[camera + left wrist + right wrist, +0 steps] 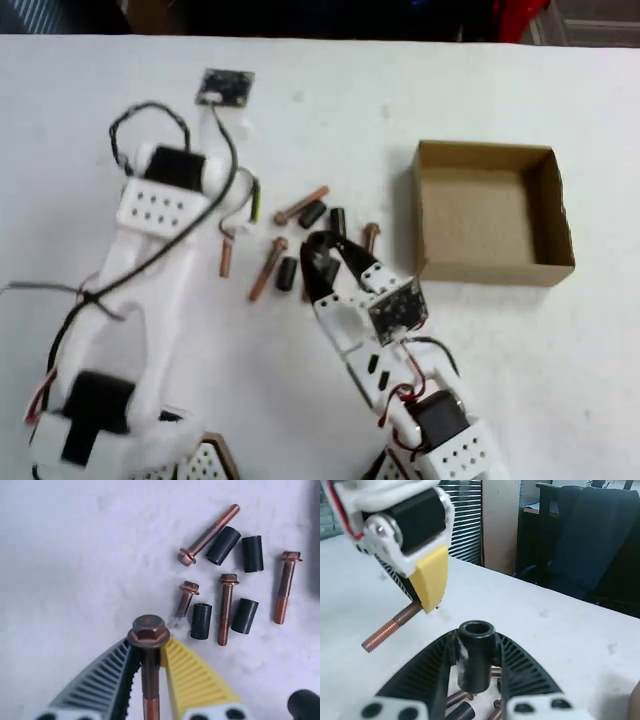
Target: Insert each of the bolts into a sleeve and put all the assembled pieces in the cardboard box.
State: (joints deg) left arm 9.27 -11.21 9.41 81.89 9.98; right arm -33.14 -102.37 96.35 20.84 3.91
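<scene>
Starting on the left, the left fingers [170, 655], one grey and one yellow, are closed tight on a copper bolt [148, 632]. They pinch it right up by the hex head. From the other arm's camera you can see the threaded end poking out free, with the bolt tilted and held up off the white tabletop [500, 80].

Just right of that is the loose pile. There are four loose bolts [207, 535] and four loose sleeves [223, 545], all lying flat and bunched close together. The longest bolt lies just beside one of the sleeves. Two more sleeves have a bolt lying between them, and another bolt sits a bit off on its own at the edge of the bunch.

Next over, the black right fingers [506, 652] sit above the near side of that pile. They're squeezed shut around a black sleeve [476, 655], gripping it on both sides. It stands upright with the open hole facing up at the wrist camera. The held bolt's threaded tip is near this sleeve but clearly apart from it.

Furthest right is the cardboard box [545, 215], open side up on the tabletop, near the right fingers but not touching them.
</scene>
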